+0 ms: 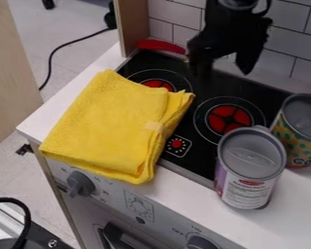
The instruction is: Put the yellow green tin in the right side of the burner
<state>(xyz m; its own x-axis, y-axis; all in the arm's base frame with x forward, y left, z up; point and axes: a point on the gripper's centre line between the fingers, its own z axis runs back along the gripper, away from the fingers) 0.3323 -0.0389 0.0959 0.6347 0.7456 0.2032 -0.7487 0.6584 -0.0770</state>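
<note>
Yellow-green tin (298,133): upright on the bench (288,214), just beside the cooktop's right edge. Gripper over the back of the cooktop, fingers apart.

Bench: white top, toy kitchen, tiled wall behind its back edge. Black cooktop (184,163) is set into it.

Folded yellow cloth (106,126) lies across the front left part of the cooktop and the bench, reaching the bench's front edge.

Gripper (224,69): black, pointing down, fingers well apart. Tips in the view's upper part, above the cooktop's back edge area.

White-labelled can (251,170): upright at the cooktop's front right corner, grey top, purple on the side. Can't tell if it touches the tin.

Tin detail: cylinder, grey top with a raised rim. Side is yellow-orange with green dots; dark patch carrying pale print toward the right, reddish-orange band down near the base. The can hides part of its lower left side; the view's right edge cuts it slightly.

Right burner (228,118): red disc in pale rings, toward the cooktop's right edge. Left burner (159,85): same look, toward the back left corner, partly under the cloth.

Red handle-like piece (161,46): at the cooktop's back left corner.

Left knob (80,183) and right knob (201,242): grey, on the front panel below the bench's front edge.
</note>
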